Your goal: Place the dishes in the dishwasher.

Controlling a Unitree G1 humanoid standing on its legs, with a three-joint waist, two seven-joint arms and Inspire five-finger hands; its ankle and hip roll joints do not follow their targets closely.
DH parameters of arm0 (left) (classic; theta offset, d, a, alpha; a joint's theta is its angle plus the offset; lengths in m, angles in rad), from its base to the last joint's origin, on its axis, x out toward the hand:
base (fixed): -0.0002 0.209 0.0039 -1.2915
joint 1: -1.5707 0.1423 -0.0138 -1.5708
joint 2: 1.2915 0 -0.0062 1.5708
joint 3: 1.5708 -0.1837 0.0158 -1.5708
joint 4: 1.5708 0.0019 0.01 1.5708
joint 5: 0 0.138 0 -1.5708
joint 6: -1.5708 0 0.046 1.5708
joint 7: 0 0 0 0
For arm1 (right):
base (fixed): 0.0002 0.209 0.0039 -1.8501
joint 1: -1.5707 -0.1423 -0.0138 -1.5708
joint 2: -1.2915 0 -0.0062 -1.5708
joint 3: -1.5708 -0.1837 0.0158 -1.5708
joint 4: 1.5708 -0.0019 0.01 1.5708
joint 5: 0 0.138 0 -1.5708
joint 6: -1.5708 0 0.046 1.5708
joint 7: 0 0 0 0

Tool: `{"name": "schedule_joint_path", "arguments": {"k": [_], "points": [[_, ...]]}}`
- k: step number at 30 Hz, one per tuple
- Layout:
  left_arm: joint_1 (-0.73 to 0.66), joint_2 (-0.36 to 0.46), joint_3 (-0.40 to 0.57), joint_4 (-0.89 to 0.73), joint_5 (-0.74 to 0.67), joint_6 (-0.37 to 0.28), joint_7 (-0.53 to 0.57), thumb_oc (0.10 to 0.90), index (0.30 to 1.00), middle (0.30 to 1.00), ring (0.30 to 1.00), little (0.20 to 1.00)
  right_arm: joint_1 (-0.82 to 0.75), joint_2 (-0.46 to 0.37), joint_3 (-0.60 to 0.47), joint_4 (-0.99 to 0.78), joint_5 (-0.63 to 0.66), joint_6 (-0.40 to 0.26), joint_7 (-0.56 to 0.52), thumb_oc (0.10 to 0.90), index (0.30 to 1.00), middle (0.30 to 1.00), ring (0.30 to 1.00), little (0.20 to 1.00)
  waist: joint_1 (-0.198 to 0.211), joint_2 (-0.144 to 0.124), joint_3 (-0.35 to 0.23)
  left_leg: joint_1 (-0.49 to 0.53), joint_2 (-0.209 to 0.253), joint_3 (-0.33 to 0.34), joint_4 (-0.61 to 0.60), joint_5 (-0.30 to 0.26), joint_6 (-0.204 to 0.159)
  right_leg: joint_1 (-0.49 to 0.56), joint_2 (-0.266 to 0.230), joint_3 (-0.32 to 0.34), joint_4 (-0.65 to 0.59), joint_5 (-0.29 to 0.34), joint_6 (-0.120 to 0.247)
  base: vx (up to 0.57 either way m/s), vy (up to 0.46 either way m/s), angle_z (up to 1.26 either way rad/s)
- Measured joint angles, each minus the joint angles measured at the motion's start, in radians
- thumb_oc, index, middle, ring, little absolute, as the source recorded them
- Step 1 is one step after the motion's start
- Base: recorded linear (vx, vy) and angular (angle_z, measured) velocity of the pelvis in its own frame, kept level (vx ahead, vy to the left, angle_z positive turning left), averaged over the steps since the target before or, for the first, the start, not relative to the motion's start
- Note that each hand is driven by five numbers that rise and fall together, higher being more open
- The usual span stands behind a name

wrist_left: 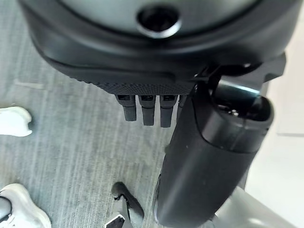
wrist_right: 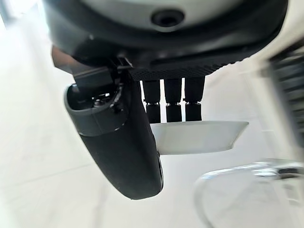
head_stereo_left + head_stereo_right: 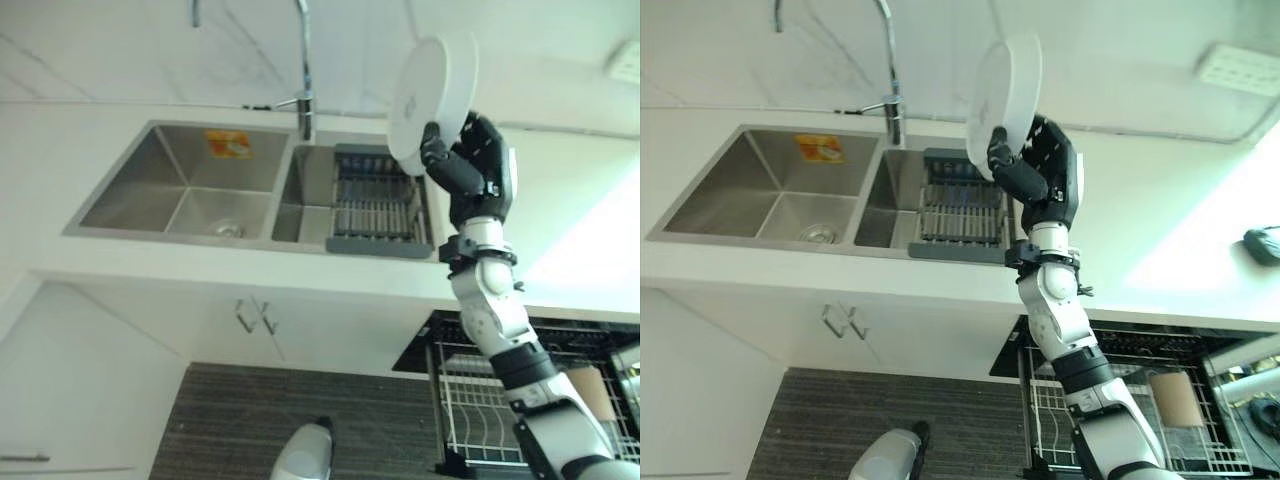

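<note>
My right hand (image 3: 478, 165) is raised above the counter and shut on a white dish (image 3: 430, 85), which stands on edge over the right end of the sink. The thumb sits on the dish's near face and the fingers curl round its rim (image 2: 199, 137). Below the counter at the lower right, the dishwasher's wire rack (image 3: 1050, 410) is pulled out, with a brown cup (image 3: 1177, 398) in it. My left hand (image 1: 209, 156) hangs over the grey floor, fingers relaxed and holding nothing.
A steel double sink (image 3: 190, 190) is set in the white counter, with a dish rack (image 3: 380, 205) in its right basin and a tall tap (image 3: 305, 70) behind. A dark object (image 3: 1262, 243) lies on the counter far right. A person's white shoes (image 1: 14, 121) stand on the floor.
</note>
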Motion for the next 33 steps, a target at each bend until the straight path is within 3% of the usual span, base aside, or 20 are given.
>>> {"name": "schedule_joint_path", "arguments": {"k": [7, 12, 14, 18, 20, 23, 24, 25, 29, 33], "points": [[-0.017, 0.002, -0.016, -0.026, 0.033, -0.061, 0.056, 0.8, 0.9, 0.9, 0.9, 0.9, 0.084, -0.085, -0.032, -0.152, -0.031, -0.036, -0.009, 0.4, 0.3, 0.3, 0.3, 0.3, -0.111, -0.003, -0.035, 0.02, 0.056, 0.079, -0.027, 0.019, -0.019, -0.073, 0.03, 0.095, 0.039, 0.009, -0.032, -0.13, -0.052, -0.43], [0.006, 0.004, -0.083, -0.06, 0.119, -0.053, 0.115, 0.8, 0.9, 0.9, 0.9, 0.9, 0.203, -0.118, -0.084, -0.238, -0.029, -0.033, -0.001, 0.4, 0.3, 0.3, 0.3, 0.3, -0.192, 0.026, -0.054, 0.053, 0.084, 0.148, -0.063, 0.031, -0.029, -0.111, 0.049, 0.172, 0.05, 0.02, -0.046, -0.08, -0.036, -0.46], [0.015, 0.007, -0.115, -0.088, 0.163, -0.053, 0.134, 0.8, 0.9, 0.9, 0.9, 0.9, 0.288, -0.129, -0.14, -0.278, -0.027, -0.033, 0.017, 0.4, 0.3, 0.3, 0.3, 0.3, -0.202, 0.033, -0.064, 0.06, 0.09, 0.165, -0.078, 0.037, -0.033, -0.128, 0.053, 0.189, 0.059, 0.018, -0.048, -0.06, -0.011, -0.34], [0.044, 0.021, -0.162, -0.137, 0.217, -0.049, 0.152, 0.8, 0.9, 0.9, 0.9, 0.9, 0.443, -0.159, -0.218, -0.287, -0.025, 0.003, 0.079, 0.4, 0.3, 0.3, 0.3, 0.3, -0.247, 0.037, -0.067, 0.083, 0.104, 0.213, -0.108, 0.054, -0.038, -0.155, 0.069, 0.236, 0.065, 0.027, -0.057, -0.04, -0.001, -0.39], [0.081, 0.043, -0.213, -0.225, 0.286, -0.047, 0.157, 0.8, 0.9, 0.9, 0.9, 0.9, 0.605, -0.155, -0.242, -0.288, 0.022, 0.03, 0.144, 0.4, 0.3, 0.3, 0.3, 0.3, -0.27, 0.038, -0.068, 0.089, 0.106, 0.24, -0.125, 0.06, -0.04, -0.174, 0.076, 0.264, 0.064, 0.033, -0.056, -0.06, 0.016, -0.39], [0.088, 0.075, -0.287, -0.295, 0.403, -0.049, 0.168, 0.8, 0.9, 0.9, 0.9, 0.9, 0.699, -0.118, -0.242, -0.243, 0.06, 0.078, 0.221, 0.4, 0.3, 0.3, 0.3, 0.3, -0.307, 0.038, -0.067, 0.089, 0.107, 0.27, -0.137, 0.064, -0.039, -0.199, 0.08, 0.296, 0.061, 0.044, -0.049, -0.06, 0.02, -0.3], [0.088, 0.08, -0.295, -0.299, 0.409, -0.052, 0.169, 0.8, 0.9, 0.9, 0.9, 0.9, 0.7, -0.116, -0.242, -0.238, 0.06, 0.079, 0.225, 0.4, 0.3, 0.3, 0.3, 0.3, -0.313, 0.037, -0.067, 0.089, 0.107, 0.27, -0.14, 0.065, -0.037, -0.199, 0.08, 0.297, 0.06, 0.045, -0.047, -0.05, 0.016, -0.22], [0.085, 0.155, -0.408, -0.407, 0.457, -0.052, 0.146, 0.8, 0.9, 0.9, 0.9, 0.9, 0.701, -0.107, -0.233, -0.207, 0.06, 0.086, 0.271, 0.4, 0.3, 0.3, 0.3, 0.3, -0.324, 0.03, -0.063, 0.087, 0.103, 0.274, -0.151, 0.072, -0.034, -0.208, 0.08, 0.302, 0.054, 0.054, -0.045, -0.05, 0.016, -0.04], [0.065, 0.161, -0.416, -0.416, 0.497, -0.057, 0.148, 0.8, 0.9, 0.9, 0.9, 0.9, 0.699, -0.062, -0.174, -0.124, 0.052, 0.095, 0.318, 0.4, 0.3, 0.3, 0.3, 0.3, -0.319, 0.022, -0.058, 0.084, 0.102, 0.271, -0.152, 0.068, -0.027, -0.209, 0.077, 0.301, 0.054, 0.055, -0.043, -0.03, 0.008, 0.02], [0.044, 0.162, -0.417, -0.41, 0.531, -0.061, 0.146, 0.8, 0.9, 0.9, 0.9, 0.9, 0.698, -0.064, -0.078, -0.006, 0.008, 0.145, 0.329, 0.4, 0.3, 0.3, 0.3, 0.3, -0.293, 0.021, -0.057, 0.073, 0.099, 0.265, -0.151, 0.068, -0.027, -0.209, 0.074, 0.293, 0.046, 0.055, -0.042, 0.0, 0.016, 0.06]]}}
